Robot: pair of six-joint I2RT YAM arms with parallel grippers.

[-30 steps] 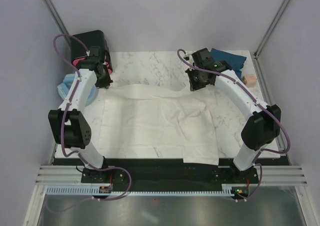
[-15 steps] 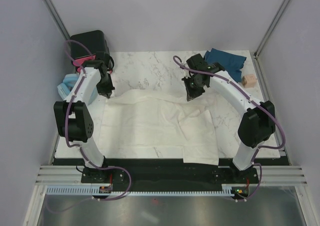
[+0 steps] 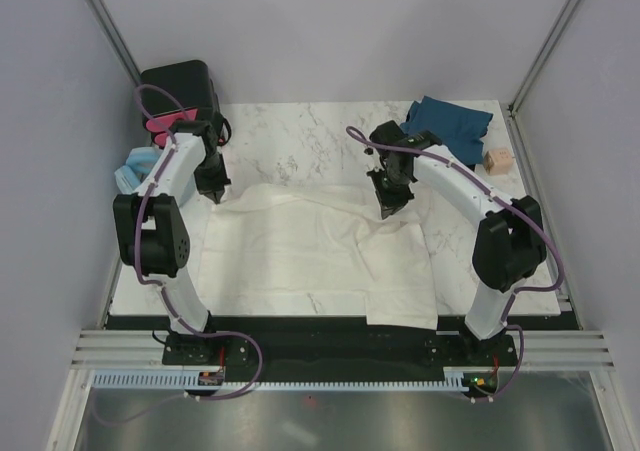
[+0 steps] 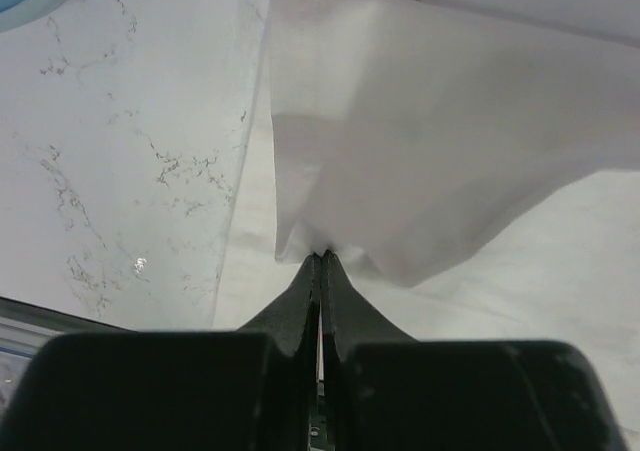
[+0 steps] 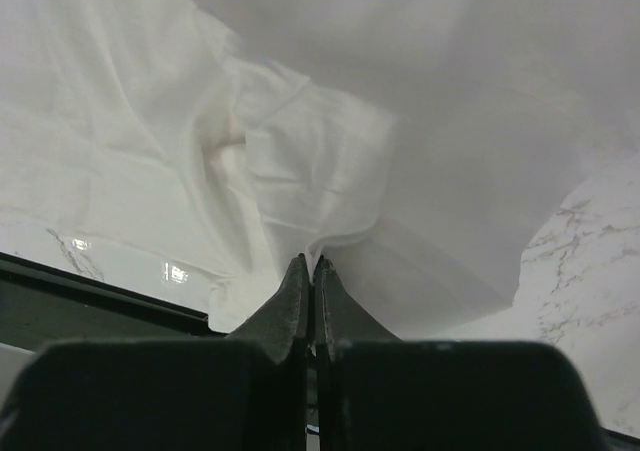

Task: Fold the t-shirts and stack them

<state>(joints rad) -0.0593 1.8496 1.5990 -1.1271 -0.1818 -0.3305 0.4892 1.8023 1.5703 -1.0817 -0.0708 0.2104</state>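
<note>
The cream-white t-shirt (image 3: 310,246) lies spread over the marble table, its far edge lifted off the surface. My left gripper (image 3: 215,197) is shut on that edge at the far left corner; in the left wrist view the cloth (image 4: 430,151) hangs from the closed tips (image 4: 321,256). My right gripper (image 3: 388,211) is shut on the same edge at the far right, with the cloth (image 5: 330,161) bunched at its tips (image 5: 312,261). The dark teal-blue t-shirt (image 3: 448,123) lies crumpled at the table's far right corner, away from both grippers.
A black box with pink drawers (image 3: 180,93) stands at the far left corner. A pale blue padded ring (image 3: 135,171) sits at the left edge. A small pink block (image 3: 495,159) lies near the right edge. The shirt's near right corner hangs over the table's front edge (image 3: 400,319).
Both grippers have come toward the near side and downward, drawing the cream shirt's far edge with them over the rest of the shirt.
</note>
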